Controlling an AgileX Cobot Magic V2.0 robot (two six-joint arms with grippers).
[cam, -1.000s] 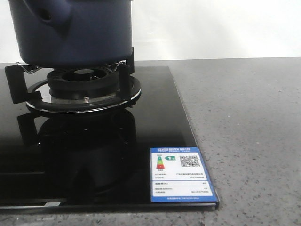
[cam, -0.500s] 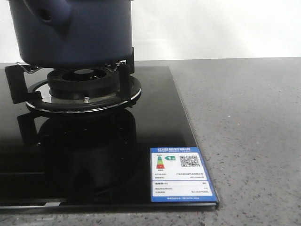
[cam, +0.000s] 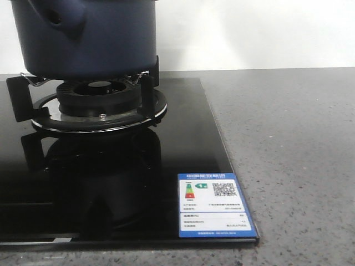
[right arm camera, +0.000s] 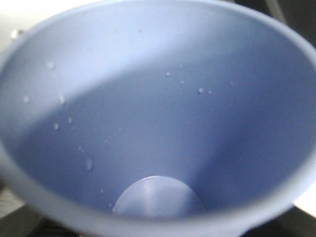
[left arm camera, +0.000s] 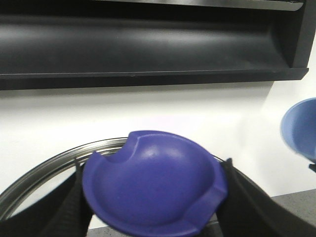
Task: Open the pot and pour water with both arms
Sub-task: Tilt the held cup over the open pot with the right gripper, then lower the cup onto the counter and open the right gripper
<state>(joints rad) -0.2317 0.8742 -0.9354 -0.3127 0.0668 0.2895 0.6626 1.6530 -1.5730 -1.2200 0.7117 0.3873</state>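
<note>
The dark navy-blue pot [cam: 94,39] stands on the gas burner [cam: 100,102] at the far left of the front view, its top cut off by the frame. In the left wrist view my left gripper [left arm camera: 154,200] is shut on a purple-blue lid knob [left arm camera: 153,177], with a black finger [left arm camera: 64,212] on each side. The lid's steel rim [left arm camera: 49,163] curves behind the knob. A light blue cup [right arm camera: 148,113] fills the right wrist view, droplets on its inner wall. It hides my right gripper's fingers. The same cup [left arm camera: 302,129] hangs in the air beside the lid.
The burner sits on a black glass cooktop [cam: 188,144] with an energy label [cam: 213,205] at its front right corner. Grey speckled counter [cam: 294,155] lies to the right. A dark shelf or hood [left arm camera: 148,44] runs along the white wall above the lid.
</note>
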